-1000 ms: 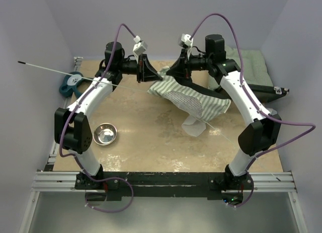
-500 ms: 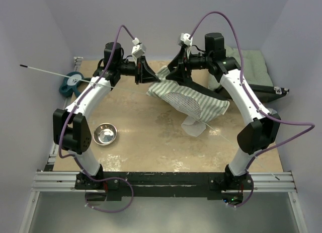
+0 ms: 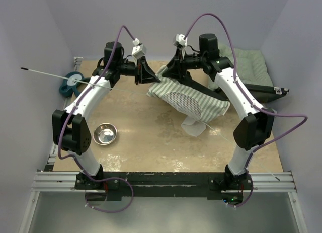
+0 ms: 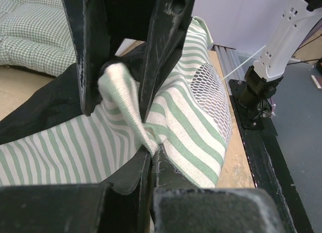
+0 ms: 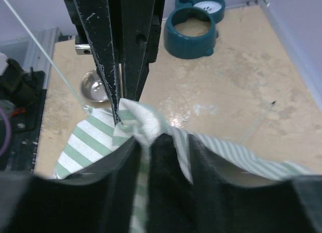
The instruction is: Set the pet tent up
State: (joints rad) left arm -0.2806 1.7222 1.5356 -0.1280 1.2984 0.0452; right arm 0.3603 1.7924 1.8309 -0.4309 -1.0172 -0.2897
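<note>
The pet tent (image 3: pixel 193 98) lies collapsed at the back middle of the table: green-and-white striped fabric with a mesh panel (image 3: pixel 182 99) and a white flap (image 3: pixel 193 127). A thin pole (image 3: pixel 55 76) runs from far left through the tent to the front right. My left gripper (image 3: pixel 147 73) and right gripper (image 3: pixel 168 72) meet at the tent's back left corner. In the left wrist view my left gripper (image 4: pixel 151 155) is shut on a fold of striped fabric (image 4: pixel 126 97). In the right wrist view my right gripper (image 5: pixel 146 140) is closing on the same bunched corner (image 5: pixel 143 120).
A green quilted cushion (image 3: pixel 247 66) lies at the back right, with a black flat piece (image 3: pixel 269 89) in front of it. A teal double pet bowl (image 3: pixel 72 83) sits at the far left. A steel bowl (image 3: pixel 104 134) sits front left. Purple walls close in on both sides.
My right gripper has moved left, closer to my left gripper, which still holds the tent corner; my right is closing on it. The pole's far left tip has dropped slightly.
</note>
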